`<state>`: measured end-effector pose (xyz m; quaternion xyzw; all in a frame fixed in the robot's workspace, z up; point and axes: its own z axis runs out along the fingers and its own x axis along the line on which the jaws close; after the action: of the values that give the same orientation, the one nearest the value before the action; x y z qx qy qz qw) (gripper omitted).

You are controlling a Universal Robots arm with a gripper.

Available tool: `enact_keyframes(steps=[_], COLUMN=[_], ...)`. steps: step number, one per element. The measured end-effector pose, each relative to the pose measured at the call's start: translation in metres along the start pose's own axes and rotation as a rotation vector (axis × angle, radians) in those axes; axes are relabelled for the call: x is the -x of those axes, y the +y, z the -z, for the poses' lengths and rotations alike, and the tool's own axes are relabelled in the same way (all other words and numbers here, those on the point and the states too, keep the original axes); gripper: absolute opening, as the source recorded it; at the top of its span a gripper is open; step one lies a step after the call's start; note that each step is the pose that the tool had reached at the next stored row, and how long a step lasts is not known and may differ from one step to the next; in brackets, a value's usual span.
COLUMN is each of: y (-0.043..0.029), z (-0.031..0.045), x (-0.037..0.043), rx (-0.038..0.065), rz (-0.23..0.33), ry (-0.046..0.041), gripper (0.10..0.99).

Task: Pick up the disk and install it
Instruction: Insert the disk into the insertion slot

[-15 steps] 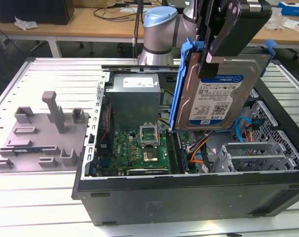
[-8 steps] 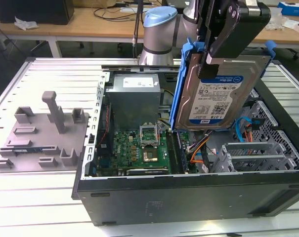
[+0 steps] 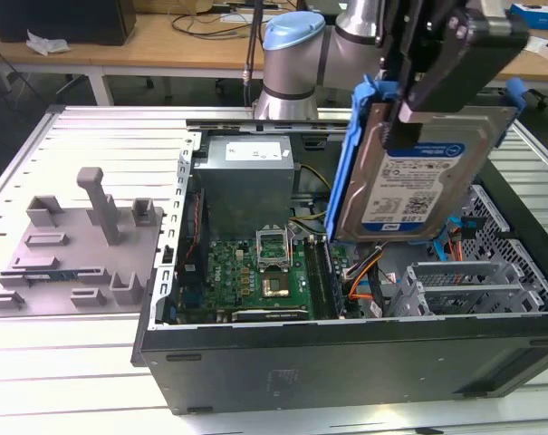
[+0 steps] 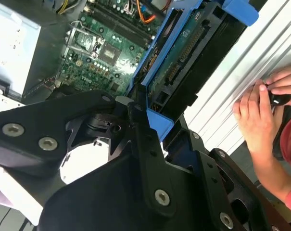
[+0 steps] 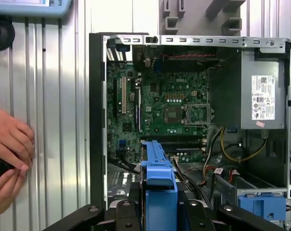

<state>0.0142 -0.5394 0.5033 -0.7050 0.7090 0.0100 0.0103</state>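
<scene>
Claw (image 3: 409, 109) is clenched on the disk (image 3: 408, 186), held tilted above the open computer case (image 3: 346, 358). A person's hand (image 4: 255, 118) is seen beside the case.

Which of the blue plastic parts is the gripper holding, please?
The blue bracket framing the hard drive, which the gripper holds raised over the open computer case. The blue latch sits inside the case, apart from the gripper.
</scene>
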Motion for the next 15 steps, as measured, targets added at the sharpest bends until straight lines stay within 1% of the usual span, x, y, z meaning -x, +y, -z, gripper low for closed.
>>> enact_keyframes(steps=[2,6,9,11,15], y=[-0.0121,-0.0264,-0.0463,-0.0524,-0.0802], z=[-0.0006,-0.0012,-0.0021,-0.0025,-0.0039], x=[-0.0007,-0.0013,-0.0018,-0.0019,-0.0018], rx=[0.000,0.000,0.000,0.000,0.000], rz=[0.000,0.000,0.000,0.000,0.000], ry=[0.0002,0.0002,0.0002,0.0001,0.0002], gripper=[0.369,0.369,0.369,0.369,0.369])
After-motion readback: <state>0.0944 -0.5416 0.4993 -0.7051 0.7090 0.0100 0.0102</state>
